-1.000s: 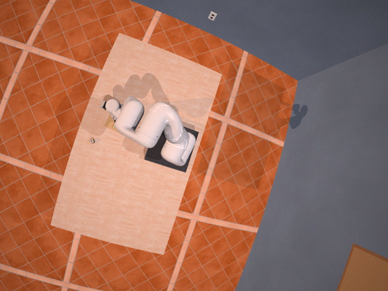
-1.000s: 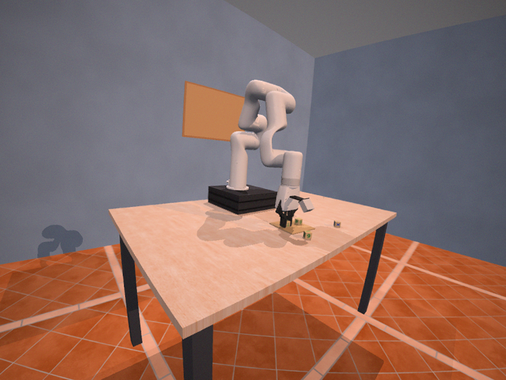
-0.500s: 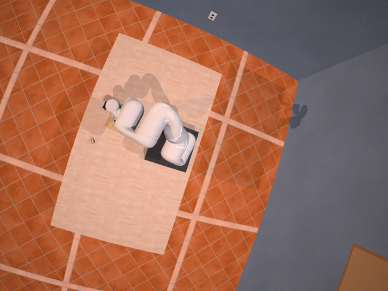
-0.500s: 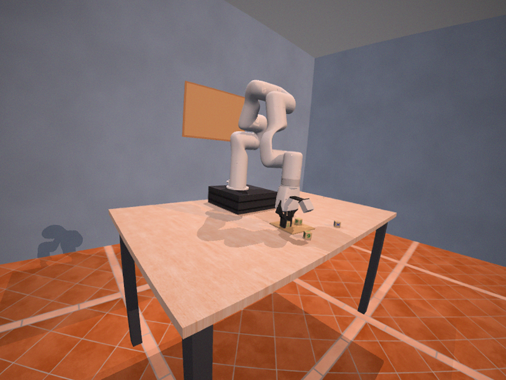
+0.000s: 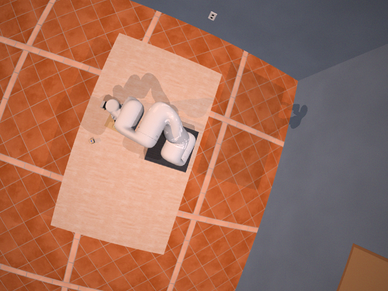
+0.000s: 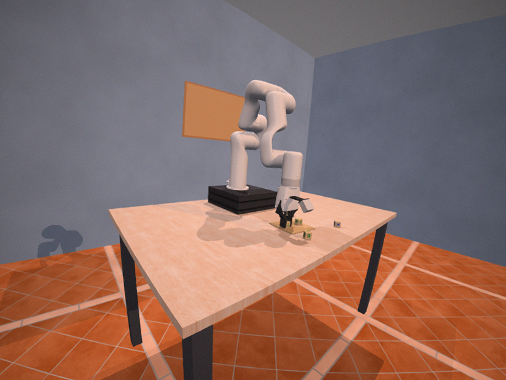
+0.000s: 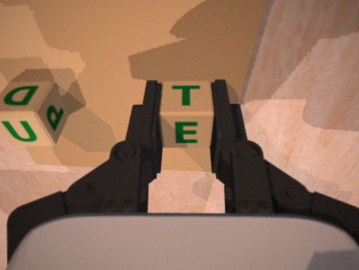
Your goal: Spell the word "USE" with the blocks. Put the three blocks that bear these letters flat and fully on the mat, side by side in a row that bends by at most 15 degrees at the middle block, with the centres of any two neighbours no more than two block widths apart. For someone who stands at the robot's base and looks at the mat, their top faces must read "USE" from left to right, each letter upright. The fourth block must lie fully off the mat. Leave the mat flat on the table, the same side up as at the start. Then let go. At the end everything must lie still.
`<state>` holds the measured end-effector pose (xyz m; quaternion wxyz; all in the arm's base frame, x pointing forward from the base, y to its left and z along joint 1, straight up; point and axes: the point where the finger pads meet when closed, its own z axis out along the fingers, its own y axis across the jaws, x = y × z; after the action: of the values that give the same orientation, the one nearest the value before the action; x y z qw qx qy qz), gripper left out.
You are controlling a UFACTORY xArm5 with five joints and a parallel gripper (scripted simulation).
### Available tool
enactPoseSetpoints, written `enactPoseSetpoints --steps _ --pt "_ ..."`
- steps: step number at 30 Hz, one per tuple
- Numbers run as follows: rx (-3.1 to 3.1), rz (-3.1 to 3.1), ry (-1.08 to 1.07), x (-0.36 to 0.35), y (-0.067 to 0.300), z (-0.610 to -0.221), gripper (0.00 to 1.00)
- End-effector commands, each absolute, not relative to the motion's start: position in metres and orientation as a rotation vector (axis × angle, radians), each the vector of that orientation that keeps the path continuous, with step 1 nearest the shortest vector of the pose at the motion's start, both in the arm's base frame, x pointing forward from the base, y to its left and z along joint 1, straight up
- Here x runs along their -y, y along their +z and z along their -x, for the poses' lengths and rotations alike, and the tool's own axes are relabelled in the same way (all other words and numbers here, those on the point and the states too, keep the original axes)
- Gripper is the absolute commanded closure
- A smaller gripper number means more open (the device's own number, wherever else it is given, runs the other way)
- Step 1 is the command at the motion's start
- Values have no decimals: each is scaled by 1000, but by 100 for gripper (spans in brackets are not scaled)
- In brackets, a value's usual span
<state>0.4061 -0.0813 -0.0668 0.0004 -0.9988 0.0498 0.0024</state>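
My fingers [image 6: 285, 225] clamped on the T/E block [image 6: 288, 224] [image 7: 186, 113], the U block [image 6: 298, 221] [image 7: 29, 113] apart, both over the mat [image 5: 109, 123] [image 6: 293, 229] [image 7: 108, 40]

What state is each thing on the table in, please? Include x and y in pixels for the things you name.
Hand [image 6: 286, 222] [image 7: 186, 101]: shut on the E block.
E block [image 6: 288, 224] [image 7: 187, 128]: gripped.
U block [image 5: 114, 126] [image 6: 298, 221] [image 7: 25, 116]: on the mat, U up.
Block showing 9 [image 6: 307, 235]: off the mat.
Blue-marked block [image 5: 91, 141] [image 6: 337, 224]: off the mat.
Mat [image 5: 107, 124] [image 6: 297, 229] [image 7: 104, 24]: flat.

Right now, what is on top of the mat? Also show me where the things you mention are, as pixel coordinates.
On the mat [image 5: 109, 123] [image 6: 293, 230] [image 7: 100, 24] sits the U block [image 6: 298, 221] [image 7: 29, 116]. The gripped E block [image 6: 288, 224] [image 7: 187, 113] is over it; contact can't be confirmed. The surface beneath both blocks is hidden.
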Motion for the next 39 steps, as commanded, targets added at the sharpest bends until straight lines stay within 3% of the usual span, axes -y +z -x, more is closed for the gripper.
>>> enactPoseSetpoints --steps 1,13,28,39 --pt "-156 3137 3 82 -66 -407 79" --pt "-156 3137 3 82 -66 -407 79" --pt "-156 3137 3 82 -66 -407 58" --pt "-156 3137 3 82 -65 -407 58"
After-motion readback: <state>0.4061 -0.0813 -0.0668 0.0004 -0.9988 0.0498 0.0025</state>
